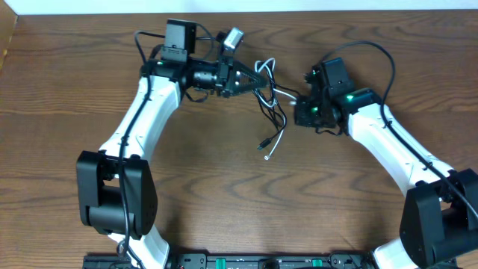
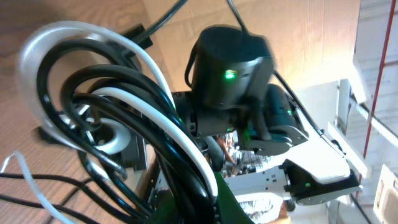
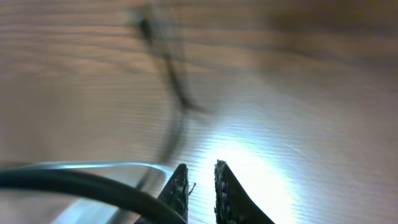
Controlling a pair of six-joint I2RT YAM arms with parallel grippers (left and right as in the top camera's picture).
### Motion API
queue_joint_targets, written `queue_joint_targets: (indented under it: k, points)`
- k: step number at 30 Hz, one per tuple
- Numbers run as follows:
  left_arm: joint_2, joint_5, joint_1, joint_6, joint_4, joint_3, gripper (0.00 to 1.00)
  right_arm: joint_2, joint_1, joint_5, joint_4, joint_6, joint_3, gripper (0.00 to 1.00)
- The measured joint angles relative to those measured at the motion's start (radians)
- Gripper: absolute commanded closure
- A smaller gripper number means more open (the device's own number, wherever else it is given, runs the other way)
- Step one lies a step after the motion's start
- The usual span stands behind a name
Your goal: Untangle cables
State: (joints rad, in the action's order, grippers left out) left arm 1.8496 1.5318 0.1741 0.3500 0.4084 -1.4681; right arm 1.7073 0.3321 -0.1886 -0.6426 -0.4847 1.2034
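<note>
The left gripper [image 1: 252,81] is clamped shut, reaching in sideways from the left with the knot of cables [image 1: 270,96] bunched at its tip. Its own camera shows why I read that as a grip. Loops of white cable [image 2: 81,28] and black cable [image 2: 146,115] crowd right up against the lens and hide the fingers. I take it this arm is the anchor, holding the tangle off the wood so the other side has something to pull against.

Opposite, the right gripper [image 3: 198,186] sits low over the table [image 1: 224,194]. Its two fingertips are almost together, with only a slit of lit wood between them. A black strand and a white strand run in from the left and pass by the base of the nearer finger. I cannot tell whether one of them is caught there, or whether the gripper is clamped or just short of it. From above, its nose meets the white strand on the right edge of the tangle.

The cables themselves hang between the two grippers near the far middle of the table. Two loose tails trail toward me, and their small plug ends [image 1: 264,144] hang side by side above the wood. The grippers face each other across the knot, so the likely next move is to draw apart. The risk, I'd say, is that this cinches the loops tighter instead of slipping one cord free.
</note>
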Motion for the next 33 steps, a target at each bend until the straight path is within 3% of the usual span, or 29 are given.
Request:
queue_joint_targets:
  k: [6, 10, 11, 14, 16, 24, 33]
  points:
    - [0.000, -0.016, -0.072, 0.025, 0.005, 0.000, 0.93, -0.003, -0.095, 0.101, -0.083, -0.039, 0.013, 0.85]
    - [0.000, -0.018, -0.072, 0.028, 0.005, 0.000, 0.93, -0.008, -0.146, 0.024, -0.061, 0.031, 0.014, 0.78]
    - [0.000, -0.017, -0.073, 0.028, 0.004, 0.000, 0.93, -0.008, -0.161, -0.022, -0.048, 0.067, 0.014, 0.74]
    - [0.000, -0.014, -0.085, 0.028, 0.003, 0.000, 0.93, -0.008, -0.185, -0.126, -0.032, 0.144, 0.014, 0.35]
    - [0.000, -0.011, -0.101, 0.028, 0.003, 0.000, 0.93, -0.011, -0.193, -0.218, -0.030, 0.215, 0.023, 0.27]
    - [0.000, -0.010, -0.098, 0.028, 0.002, 0.000, 0.93, -0.125, -0.190, -0.444, 0.022, 0.259, 0.087, 0.28]
    - [0.000, -0.011, -0.027, 0.028, 0.001, 0.000, 0.93, -0.126, -0.150, -0.492, 0.106, 0.259, 0.088, 0.26]
